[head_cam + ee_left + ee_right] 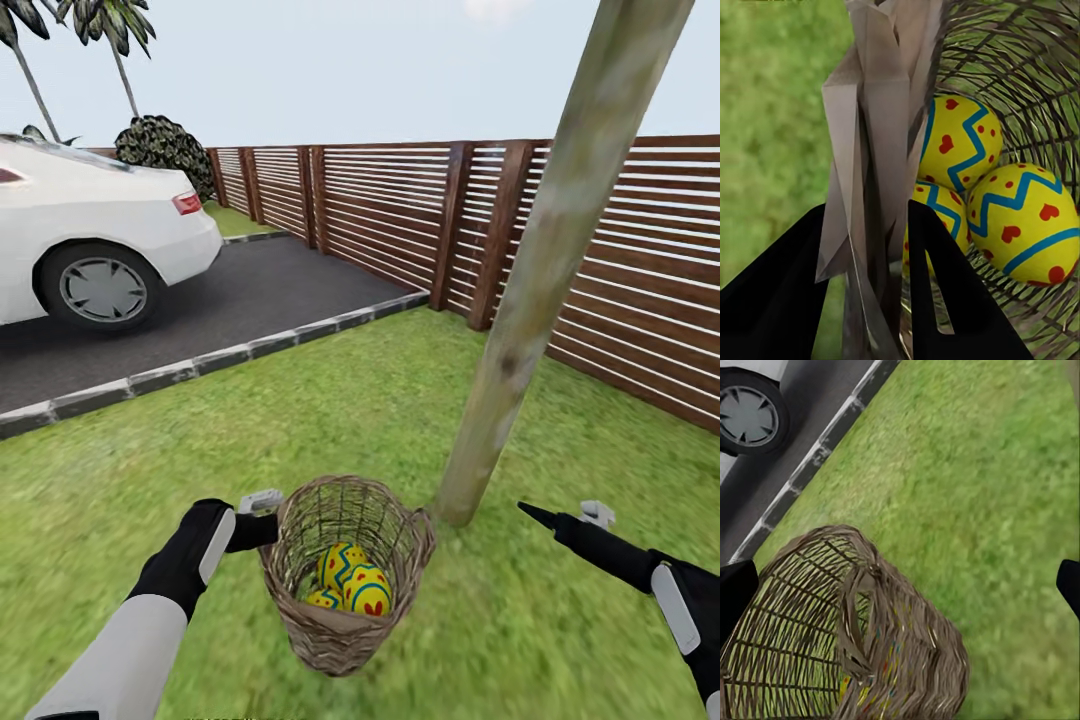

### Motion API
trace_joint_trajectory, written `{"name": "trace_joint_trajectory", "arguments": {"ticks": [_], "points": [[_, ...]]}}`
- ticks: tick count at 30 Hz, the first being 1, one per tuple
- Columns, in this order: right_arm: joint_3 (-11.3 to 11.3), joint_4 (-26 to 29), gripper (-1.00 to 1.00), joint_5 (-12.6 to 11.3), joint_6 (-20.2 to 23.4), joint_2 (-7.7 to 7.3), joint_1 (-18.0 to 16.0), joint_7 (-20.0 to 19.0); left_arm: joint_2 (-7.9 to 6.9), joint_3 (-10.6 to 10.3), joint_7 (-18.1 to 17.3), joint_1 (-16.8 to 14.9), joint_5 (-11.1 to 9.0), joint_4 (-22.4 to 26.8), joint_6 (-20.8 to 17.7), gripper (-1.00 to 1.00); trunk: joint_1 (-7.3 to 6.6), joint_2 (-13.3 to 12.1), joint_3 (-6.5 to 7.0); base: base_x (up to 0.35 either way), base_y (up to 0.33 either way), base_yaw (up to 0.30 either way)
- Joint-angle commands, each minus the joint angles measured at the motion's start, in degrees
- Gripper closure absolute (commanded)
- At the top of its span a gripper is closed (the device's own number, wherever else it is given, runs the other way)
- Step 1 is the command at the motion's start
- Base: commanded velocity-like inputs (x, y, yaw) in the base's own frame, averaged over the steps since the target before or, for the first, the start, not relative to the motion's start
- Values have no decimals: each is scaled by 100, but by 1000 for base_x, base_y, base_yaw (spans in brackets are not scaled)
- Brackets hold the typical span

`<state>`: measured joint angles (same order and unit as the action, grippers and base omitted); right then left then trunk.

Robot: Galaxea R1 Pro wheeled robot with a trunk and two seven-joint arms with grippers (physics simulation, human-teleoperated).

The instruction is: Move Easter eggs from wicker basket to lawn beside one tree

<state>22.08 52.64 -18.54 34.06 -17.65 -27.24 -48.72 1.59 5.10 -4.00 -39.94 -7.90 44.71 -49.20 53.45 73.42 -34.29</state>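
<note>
The left gripper (pixel 262 528) pinches the light, stiff wicker basket (pixel 345 570) by its rim; right gripper (pixel 535 515) spread, while the hard, slippery eggs (pixel 350 580) want cradling around the middle.

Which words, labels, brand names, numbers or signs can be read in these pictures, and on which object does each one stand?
None can be read. The white car shows no plate or badge. The three Easter eggs in the wicker basket bear only blue zigzags, red hearts and dots, no letters. The fence and the tree carry no sign.
</note>
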Motion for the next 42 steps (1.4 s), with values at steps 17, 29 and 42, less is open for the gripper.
{"name": "trace_joint_trajectory", "arguments": {"ticks": [17, 29, 42], "points": [[7, 1, -100, -23, 32, 2, -6, 342, 8, 44, -16, -5, -89, 3, -28, 100, 0, 3, 3, 165, -231, 51], [-193, -1707, -100, 2305, -21, -689, 103, -2236, -27, 47, -22, -5, -89, 4, -20, 100, 0, 3, 3, 128, -103, 0], [-109, -2791, -100, 3071, -1243, -842, 114, -3459, -62, 53, -22, -5, -89, -6, 68, 100, 264, 485, -212, 0, 0, 0]]}}
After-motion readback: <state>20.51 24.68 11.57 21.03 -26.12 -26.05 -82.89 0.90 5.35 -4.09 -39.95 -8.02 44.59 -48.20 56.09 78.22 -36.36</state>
